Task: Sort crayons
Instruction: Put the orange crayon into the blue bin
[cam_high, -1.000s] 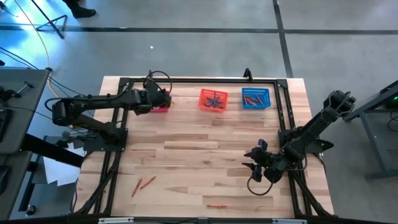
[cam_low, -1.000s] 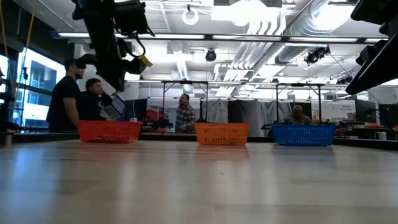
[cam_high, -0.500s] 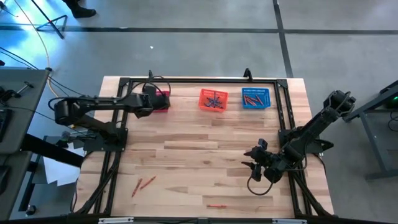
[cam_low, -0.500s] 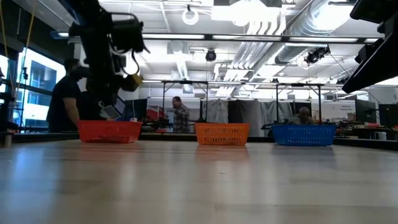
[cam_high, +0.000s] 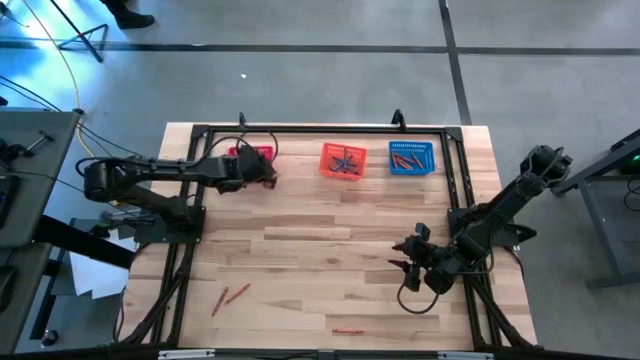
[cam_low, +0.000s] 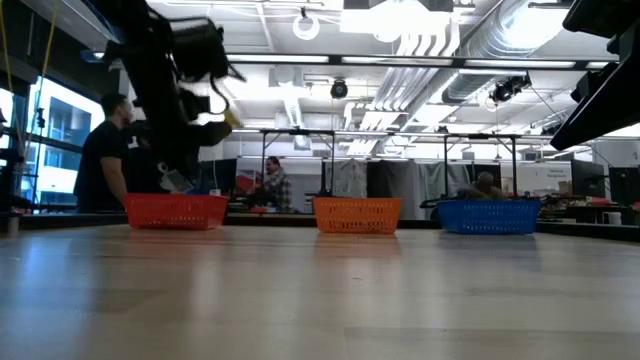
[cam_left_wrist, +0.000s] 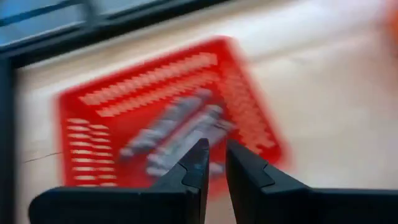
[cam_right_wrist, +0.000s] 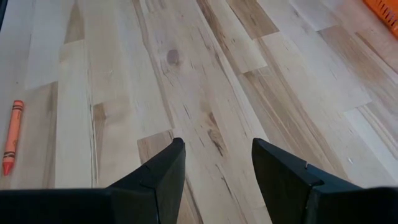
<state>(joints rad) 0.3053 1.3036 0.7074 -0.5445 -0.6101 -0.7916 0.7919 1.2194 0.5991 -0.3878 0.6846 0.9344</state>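
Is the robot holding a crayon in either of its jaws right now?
No. The left gripper hangs over the red basket with a narrow empty gap. The right gripper is partly open over bare table, holding nothing.

No writing can be read anywhere from where I stand. The orange crayon (cam_right_wrist: 12, 137) lying on the worktop (cam_right_wrist: 205, 93) has a dark band on its wrapper, but no letters come clear. The baskets and the room beyond carry no legible labels, numbers or signs.
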